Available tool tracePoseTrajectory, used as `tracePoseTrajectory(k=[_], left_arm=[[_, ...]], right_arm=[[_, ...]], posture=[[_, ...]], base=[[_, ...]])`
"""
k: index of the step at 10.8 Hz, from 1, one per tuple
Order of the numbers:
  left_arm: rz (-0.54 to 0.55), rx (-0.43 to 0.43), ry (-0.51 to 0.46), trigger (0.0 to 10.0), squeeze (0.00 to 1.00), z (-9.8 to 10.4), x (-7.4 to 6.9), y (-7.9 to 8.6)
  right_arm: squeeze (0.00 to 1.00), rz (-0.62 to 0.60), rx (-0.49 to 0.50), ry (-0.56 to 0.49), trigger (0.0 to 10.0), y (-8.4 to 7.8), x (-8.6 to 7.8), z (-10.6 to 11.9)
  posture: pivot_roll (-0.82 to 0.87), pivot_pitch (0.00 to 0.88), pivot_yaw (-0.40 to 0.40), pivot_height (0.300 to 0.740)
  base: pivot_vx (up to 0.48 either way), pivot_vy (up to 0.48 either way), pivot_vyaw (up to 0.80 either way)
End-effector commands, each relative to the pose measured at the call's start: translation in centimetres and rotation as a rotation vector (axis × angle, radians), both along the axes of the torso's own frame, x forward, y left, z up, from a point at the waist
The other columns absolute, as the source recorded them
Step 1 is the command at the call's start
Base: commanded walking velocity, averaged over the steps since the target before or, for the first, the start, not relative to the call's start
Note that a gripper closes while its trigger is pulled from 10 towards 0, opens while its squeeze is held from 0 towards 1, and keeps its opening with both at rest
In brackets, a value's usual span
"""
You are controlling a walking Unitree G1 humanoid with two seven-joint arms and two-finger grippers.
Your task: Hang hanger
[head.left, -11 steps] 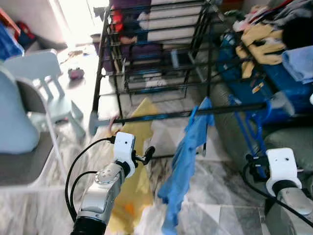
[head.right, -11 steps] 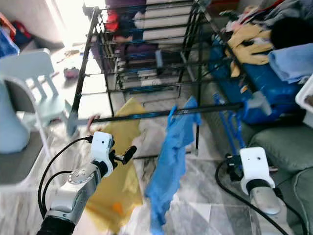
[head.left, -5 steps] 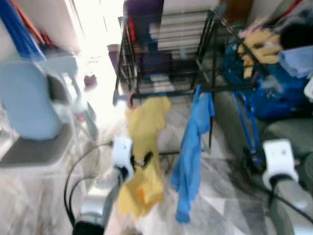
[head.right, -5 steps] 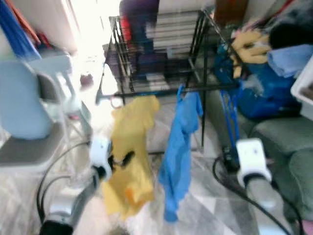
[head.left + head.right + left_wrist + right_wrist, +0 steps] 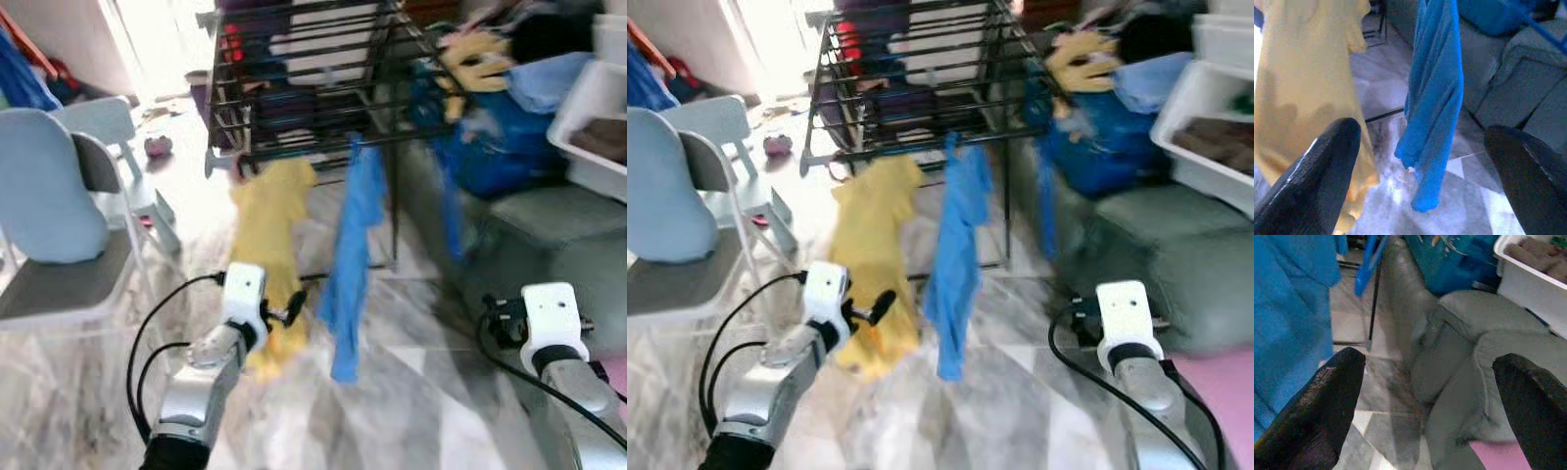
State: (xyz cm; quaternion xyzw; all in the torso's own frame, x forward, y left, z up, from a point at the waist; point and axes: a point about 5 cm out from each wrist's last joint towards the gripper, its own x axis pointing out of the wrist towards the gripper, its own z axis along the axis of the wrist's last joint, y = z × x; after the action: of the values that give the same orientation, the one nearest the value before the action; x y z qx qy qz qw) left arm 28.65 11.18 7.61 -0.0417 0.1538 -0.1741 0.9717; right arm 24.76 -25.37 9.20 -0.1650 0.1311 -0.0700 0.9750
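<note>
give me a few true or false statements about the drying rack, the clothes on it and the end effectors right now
1. A yellow garment and a blue garment hang side by side from the black drying rack. True.
2. The left end effector is shut on the blue garment. False: its fingers stand wide apart and hold nothing.
3. The right end effector is open, with grey cushions ahead of it. True.
4. The blue garment hangs on the robot's left of the yellow one. False: it hangs on the right.
5. A pale blue chair stands on the robot's left. True.
</note>
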Motion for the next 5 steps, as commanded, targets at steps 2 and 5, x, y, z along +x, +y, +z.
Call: tracePoseTrajectory(k=[2, 5], left_arm=[[0.134, 0.029, -0.017, 10.0, 0.00, -0.2, -0.9, 3.0], [0.373, 0.054, -0.139, 10.0, 0.00, 1.1, -1.3, 6.7]], right_arm=[[0.00, 0.085, 0.059, -0.039, 10.0, 2.2, 1.3, 0.3], [0.00, 0.125, 0.051, -0.042, 10.0, 3.7, 2.0, -0.3]], posture=[[-0.12, 0.000, 0.058, 0.740], [-0.09, 0.000, 0.049, 0.740]], base=[[-0.274, 0.000, 0.00], [0.000, 0.000, 0.00]])
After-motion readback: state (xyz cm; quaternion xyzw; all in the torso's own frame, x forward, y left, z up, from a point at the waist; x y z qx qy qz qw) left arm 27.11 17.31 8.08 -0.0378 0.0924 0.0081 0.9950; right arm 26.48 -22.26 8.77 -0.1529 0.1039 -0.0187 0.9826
